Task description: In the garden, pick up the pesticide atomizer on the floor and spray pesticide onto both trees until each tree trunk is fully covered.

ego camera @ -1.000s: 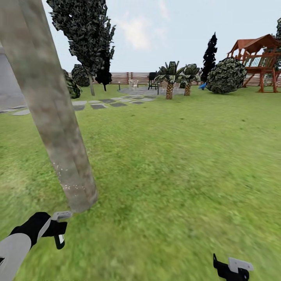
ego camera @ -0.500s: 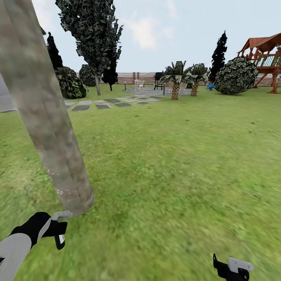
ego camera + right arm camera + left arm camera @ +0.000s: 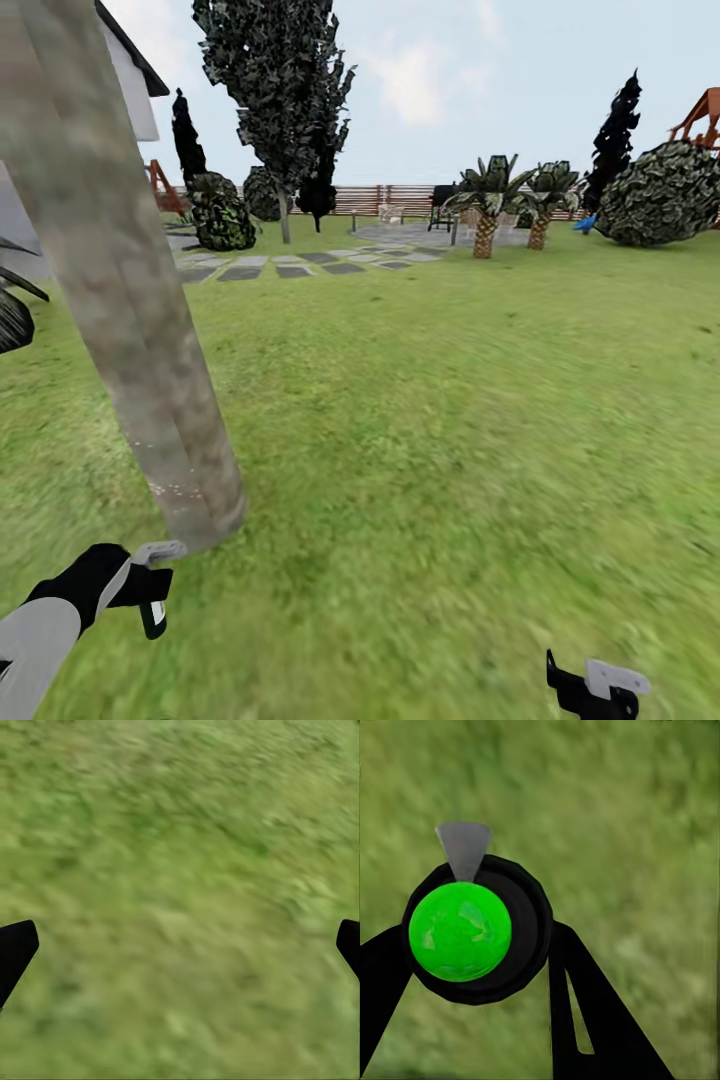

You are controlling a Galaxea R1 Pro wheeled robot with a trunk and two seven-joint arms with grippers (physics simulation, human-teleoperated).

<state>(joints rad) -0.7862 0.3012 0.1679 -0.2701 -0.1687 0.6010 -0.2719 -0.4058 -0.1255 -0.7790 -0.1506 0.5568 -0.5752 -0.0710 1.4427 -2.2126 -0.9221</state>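
A thick mottled grey-brown tree trunk leans up from the grass right in front of me, at the left. The second tree stands far back by the stone slabs. My left gripper hangs just short of the near trunk's base, shut on the pesticide atomizer. From above, the atomizer is a dark round bottle with a bright green top and a grey nozzle. My right gripper is low at the right over bare grass, with its fingers spread wide.
A white house stands at the far left and a brown slat fence runs along the back. Two small palms, a round bush and a grey paved circle lie beyond the open lawn.
The whole view has swung left, so the house corner and a dark bush have come in and the play set has slid off at the right. Both grippers keep their places.
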